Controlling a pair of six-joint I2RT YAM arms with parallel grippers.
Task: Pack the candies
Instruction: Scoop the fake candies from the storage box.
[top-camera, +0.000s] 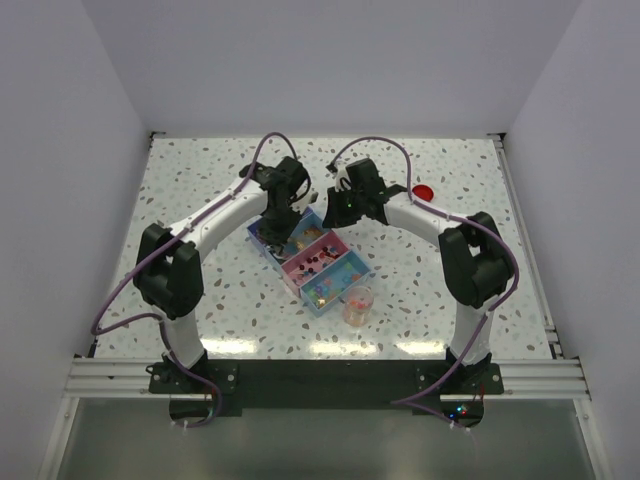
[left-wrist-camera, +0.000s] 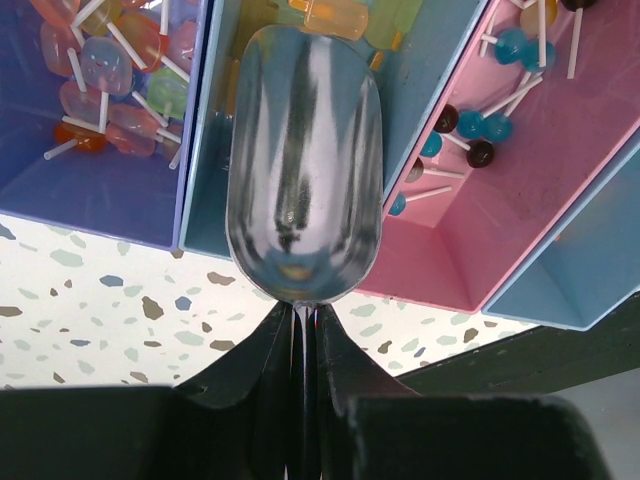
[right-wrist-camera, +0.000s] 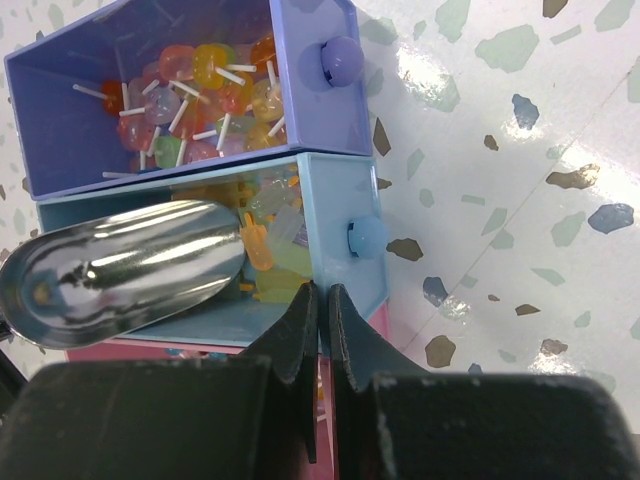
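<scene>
Two grippers above the drawers (top-camera: 310, 262): left gripper (left-wrist-camera: 303, 318) clamps a scoop (left-wrist-camera: 303, 160) over candies (right-wrist-camera: 270, 240); right gripper (right-wrist-camera: 322, 300) closed on the light blue drawer's wall.

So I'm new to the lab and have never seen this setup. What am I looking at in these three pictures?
These are two robot arms bolted to a speckled table. One picture looks down from above; the other two come from cameras on each wrist. On the table lie a row of coloured bins holding candies, a small cup and a red lid. The left fingers grip the handle of a metal scoop, which sits empty over a light blue bin. The right fingers are shut on the end wall of that bin.
</scene>
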